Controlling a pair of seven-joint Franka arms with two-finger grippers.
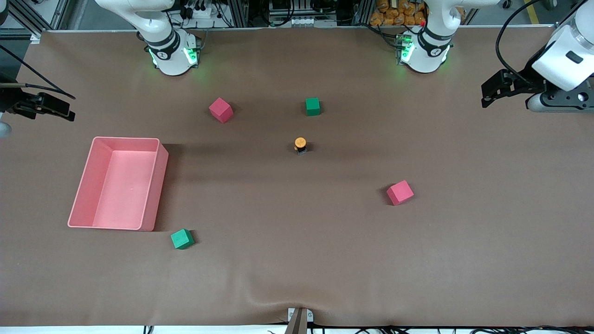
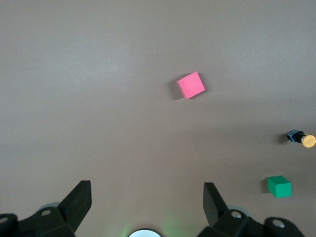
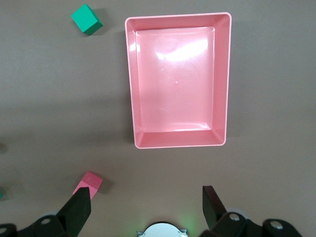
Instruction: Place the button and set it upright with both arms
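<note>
Fingers (image 2: 79, 200) on your left gripper (image 2: 147, 202) stand wide apart, holding nothing, over the left arm's end of the bench (image 1: 297, 260). Your right gripper (image 3: 147, 205) is likewise spread, above the pink tray (image 3: 224, 74). Your button (image 1: 300, 145) sits mid-bench, orange cap up, nearer the front camera than the green cube (image 1: 313, 106).

Even overhead light, soft shadows, glare in pink tray (image 3: 227, 79).
</note>
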